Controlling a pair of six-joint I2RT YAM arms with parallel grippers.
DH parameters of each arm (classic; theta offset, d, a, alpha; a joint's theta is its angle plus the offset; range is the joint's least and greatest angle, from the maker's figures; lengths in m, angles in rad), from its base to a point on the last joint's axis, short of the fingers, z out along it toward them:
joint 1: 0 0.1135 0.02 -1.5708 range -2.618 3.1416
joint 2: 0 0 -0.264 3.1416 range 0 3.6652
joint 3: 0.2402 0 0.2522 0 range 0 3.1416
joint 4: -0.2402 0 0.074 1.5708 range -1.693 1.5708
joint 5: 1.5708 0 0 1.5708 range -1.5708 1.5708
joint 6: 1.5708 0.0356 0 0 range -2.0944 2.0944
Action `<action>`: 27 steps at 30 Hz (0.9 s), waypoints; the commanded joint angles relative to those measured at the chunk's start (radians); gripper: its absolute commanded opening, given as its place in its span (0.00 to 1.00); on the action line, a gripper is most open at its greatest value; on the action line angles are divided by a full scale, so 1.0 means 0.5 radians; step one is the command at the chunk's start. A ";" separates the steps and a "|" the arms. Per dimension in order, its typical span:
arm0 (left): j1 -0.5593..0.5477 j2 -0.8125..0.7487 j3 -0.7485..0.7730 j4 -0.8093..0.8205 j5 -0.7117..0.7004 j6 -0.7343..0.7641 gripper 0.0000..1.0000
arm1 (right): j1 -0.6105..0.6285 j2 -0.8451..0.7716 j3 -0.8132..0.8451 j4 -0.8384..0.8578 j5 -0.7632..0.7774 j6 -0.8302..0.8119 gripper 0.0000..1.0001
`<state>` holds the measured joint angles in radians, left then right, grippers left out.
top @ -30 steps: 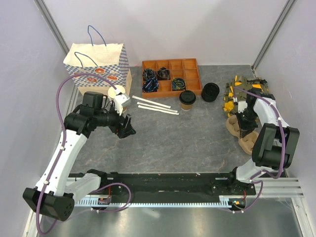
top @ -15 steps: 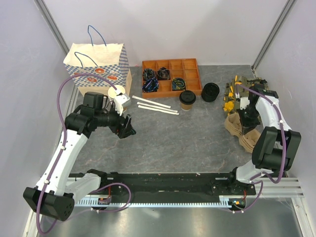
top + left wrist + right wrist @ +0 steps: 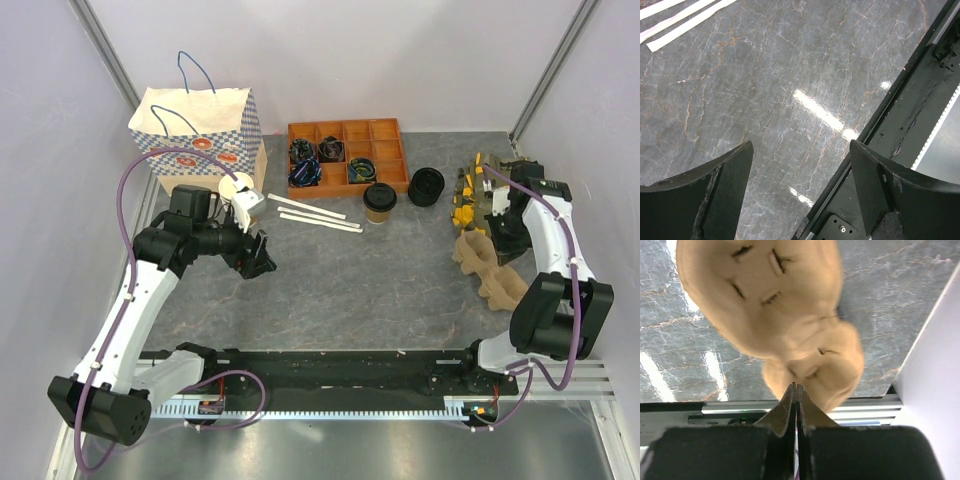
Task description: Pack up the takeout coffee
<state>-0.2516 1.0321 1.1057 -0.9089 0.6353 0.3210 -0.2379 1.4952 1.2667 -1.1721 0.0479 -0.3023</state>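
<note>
- The left gripper (image 3: 800, 150) hangs wide open and empty over bare table at 9 o'clock, unmoved.
- At 3 o'clock the right gripper (image 3: 795, 388) has just closed fully and swung farther back. Its tips meet at the pulp carrier's (image 3: 490, 275) edge, but whether they hold it is unclear.
- The takeout coffee (image 3: 380, 201) stands lidded and untouched at 12 o'clock, before the orange tray (image 3: 346, 123).
- The paper bag (image 3: 200, 130) waits at 10 o'clock, so packing has barely begun.

I counted one patterned paper bag (image 3: 195, 125), one orange tray (image 3: 346, 124) split into twelve compartments, three white wrapped sticks (image 3: 315, 215), one lidded kraft cup (image 3: 379, 201), one stack of black lids (image 3: 426, 186), one lidless cup (image 3: 238, 189) and one pulp carrier (image 3: 500, 285). The yellow packets (image 3: 462, 210) were too jumbled to count.
</note>
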 commanded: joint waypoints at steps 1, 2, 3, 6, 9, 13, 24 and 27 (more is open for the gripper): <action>0.009 0.010 -0.021 0.084 0.073 -0.083 0.85 | 0.000 -0.122 0.044 0.009 0.061 -0.009 0.00; 0.009 0.010 -0.024 0.093 0.085 -0.096 0.85 | 0.003 -0.134 0.035 0.012 0.058 -0.012 0.00; 0.009 0.013 -0.033 0.106 0.097 -0.111 0.85 | 0.012 -0.146 0.016 0.019 0.052 -0.015 0.00; 0.009 0.016 -0.070 0.161 0.186 -0.166 0.84 | 0.025 -0.153 -0.021 0.022 0.033 -0.027 0.00; 0.009 0.040 -0.070 0.186 0.251 -0.185 0.84 | 0.031 -0.122 -0.005 -0.058 -0.092 -0.107 0.00; 0.009 0.068 -0.067 0.204 0.309 -0.200 0.83 | 0.068 -0.103 -0.002 -0.113 -0.301 -0.238 0.23; 0.009 0.086 -0.098 0.225 0.377 -0.228 0.83 | 0.463 -0.015 -0.150 0.052 -0.148 -0.426 0.36; 0.006 0.105 -0.091 0.225 0.401 -0.225 0.83 | 0.555 0.050 -0.122 0.065 -0.148 -0.469 0.34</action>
<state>-0.2516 1.0756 1.0565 -0.8288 0.7860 0.2344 0.0105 1.4845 1.1908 -1.1744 -0.0452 -0.4843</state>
